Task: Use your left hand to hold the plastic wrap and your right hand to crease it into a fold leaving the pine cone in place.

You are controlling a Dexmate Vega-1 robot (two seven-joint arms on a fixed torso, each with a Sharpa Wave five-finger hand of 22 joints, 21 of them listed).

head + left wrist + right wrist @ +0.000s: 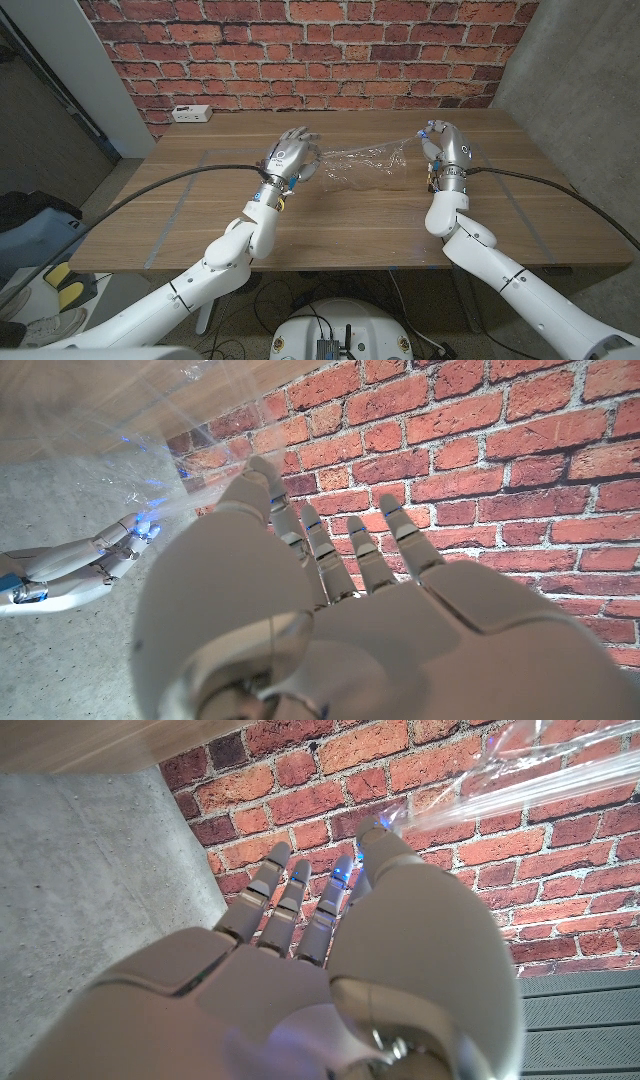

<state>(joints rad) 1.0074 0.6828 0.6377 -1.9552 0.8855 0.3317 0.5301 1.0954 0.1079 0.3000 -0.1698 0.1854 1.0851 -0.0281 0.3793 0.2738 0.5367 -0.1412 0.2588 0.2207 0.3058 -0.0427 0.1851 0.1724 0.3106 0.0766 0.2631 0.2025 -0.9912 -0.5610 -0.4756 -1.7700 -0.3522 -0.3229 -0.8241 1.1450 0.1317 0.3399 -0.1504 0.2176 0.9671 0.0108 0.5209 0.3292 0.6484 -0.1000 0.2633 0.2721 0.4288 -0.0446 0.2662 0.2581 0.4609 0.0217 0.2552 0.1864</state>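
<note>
Low in the head view, both arms rise from the bottom corners over the near edge of the wooden surface (200, 235). Left of centre, the left robot hand (287, 156) sits with its fingers spread and reaching toward the wall, on the left end of the plastic wrap (362, 160); whether it truly grips the film I cannot tell. In the left wrist view that hand (330, 610) fills the lower frame, fingers fanned apart, with the wrap (120, 410) showing as a shimmer across the upper left.

The wrap is a clear, crumpled sheet stretched across the middle of the head view, up off the surface between the two hands. The right robot hand (442, 146) pinches its far end, lifted off the surface. In the right wrist view the film (520, 780) runs as a taut twisted strand from that hand's (350, 980) fingertip (378, 832) to the upper right corner.

Farther back, at the upper left of the surface, lies a white power strip (190, 113). Behind it stands a brick wall (300, 45).
</note>
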